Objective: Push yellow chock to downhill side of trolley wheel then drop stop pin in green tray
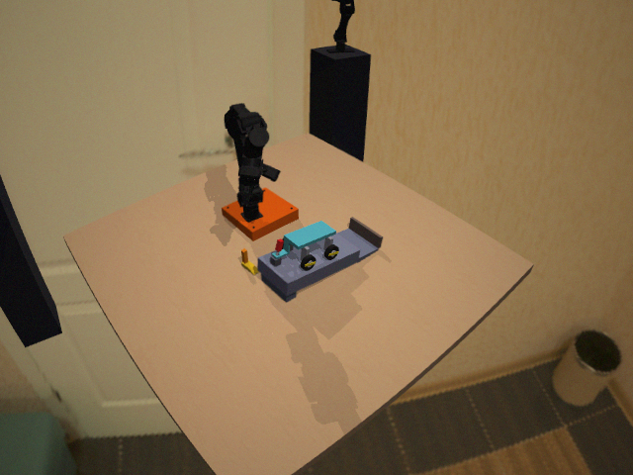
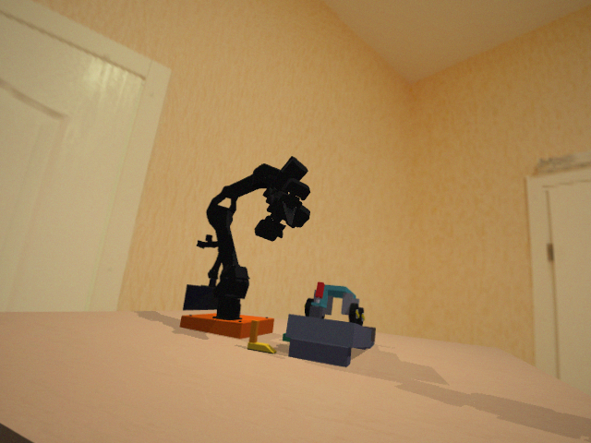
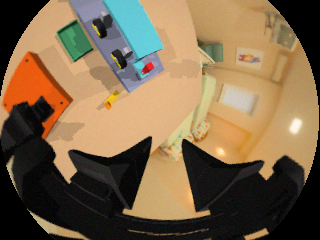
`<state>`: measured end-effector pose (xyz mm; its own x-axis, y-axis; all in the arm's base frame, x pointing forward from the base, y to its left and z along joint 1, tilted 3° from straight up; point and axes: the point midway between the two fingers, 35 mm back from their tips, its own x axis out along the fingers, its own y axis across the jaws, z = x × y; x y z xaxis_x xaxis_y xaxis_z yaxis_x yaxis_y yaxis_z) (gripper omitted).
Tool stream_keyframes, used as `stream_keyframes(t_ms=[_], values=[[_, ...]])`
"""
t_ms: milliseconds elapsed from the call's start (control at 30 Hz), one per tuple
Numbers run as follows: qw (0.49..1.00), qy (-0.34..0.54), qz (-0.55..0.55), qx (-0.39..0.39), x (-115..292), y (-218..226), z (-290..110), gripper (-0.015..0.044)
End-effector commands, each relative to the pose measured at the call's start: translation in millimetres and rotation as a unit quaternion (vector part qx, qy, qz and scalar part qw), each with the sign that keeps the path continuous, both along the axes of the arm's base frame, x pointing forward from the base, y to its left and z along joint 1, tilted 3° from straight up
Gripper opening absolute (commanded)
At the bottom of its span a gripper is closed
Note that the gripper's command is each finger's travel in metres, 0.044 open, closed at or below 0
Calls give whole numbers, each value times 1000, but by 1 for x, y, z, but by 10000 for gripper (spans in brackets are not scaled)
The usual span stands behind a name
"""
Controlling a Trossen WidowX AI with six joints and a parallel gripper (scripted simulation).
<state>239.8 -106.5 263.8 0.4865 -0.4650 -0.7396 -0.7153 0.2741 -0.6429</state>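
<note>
The teal trolley (image 1: pixel 309 234) (image 2: pixel 340 290) (image 3: pixel 134 25) stands on the grey-blue ramp (image 1: pixel 326 270) (image 2: pixel 319 329) (image 3: pixel 131 84). The red-headed stop pin (image 1: pixel 279 244) (image 2: pixel 319 289) (image 3: pixel 148 68) stands upright at the trolley's uphill end. The yellow chock (image 1: pixel 249 267) (image 2: pixel 259 346) (image 3: pixel 114 96) lies on the table beside the ramp's high end, its orange handle pointing up. The green tray (image 3: pixel 75 40) (image 2: pixel 285 337) is beside the ramp; the top view does not show it. My gripper (image 3: pixel 167 141) is partly open and empty, high above the table and away from these things.
The arm stands on an orange base plate (image 1: pixel 276 220) (image 2: pixel 247 327) (image 3: pixel 35 85), near the chock and the ramp. A dark upright board (image 1: pixel 365 233) closes the ramp's low end. The table edge (image 1: pixel 408 391) shows beyond the ramp.
</note>
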Motion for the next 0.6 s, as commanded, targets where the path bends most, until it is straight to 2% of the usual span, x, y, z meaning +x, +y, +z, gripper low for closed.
stream_keyframes(t_ms=[0,333,467,567], values=[[993,99,56,5,-3,-6,-36,190],[924,297,226,80,-26,-16,-115,190],[885,339,294,127,-40,-15,-139,190],[877,344,306,135,-42,-14,-143,190]])
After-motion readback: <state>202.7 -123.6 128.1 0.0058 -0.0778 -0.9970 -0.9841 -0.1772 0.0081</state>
